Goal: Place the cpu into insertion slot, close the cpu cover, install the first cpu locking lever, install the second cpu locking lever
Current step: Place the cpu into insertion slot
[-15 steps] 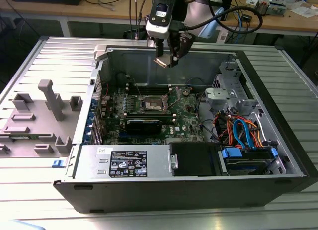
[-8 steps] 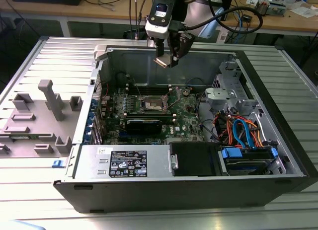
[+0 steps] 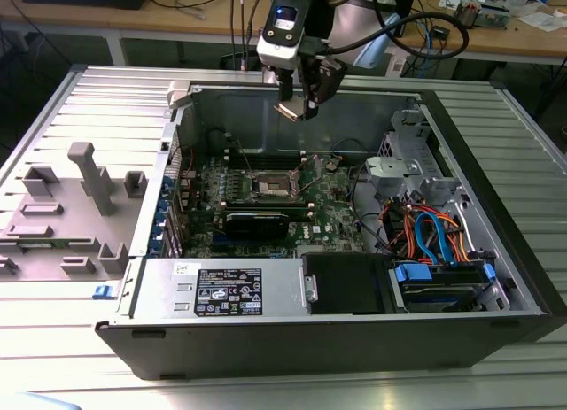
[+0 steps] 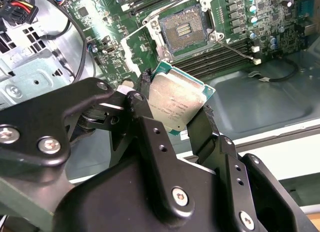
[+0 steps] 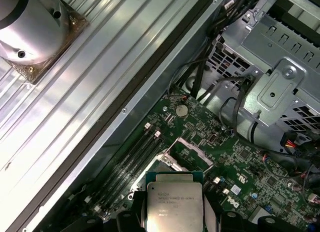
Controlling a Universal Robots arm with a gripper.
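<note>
Pinching the cpu point(image 4: 177, 104) by two opposite edges, the gripper point(image 3: 299, 93) hangs at the upper centre of the exterior view, above the open case point(image 3: 292, 344) and well apart from the uncovered insertion slot point(image 3: 270, 187). The chip looks light, stiff and thin, with a probably fragile underside, so an edge hold suits it. Memory slots point(image 4: 215, 60) flank the socket and cables point(image 3: 434, 233) crowd the exterior view's right, while straight above the socket looks open.

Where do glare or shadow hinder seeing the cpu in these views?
First wrist view: glare streaks the ribbed table, the cpu evenly lit. Second wrist view: soft sheen on its lid, insertion slot well lit. Exterior view: the case interior sits in shade.
</note>
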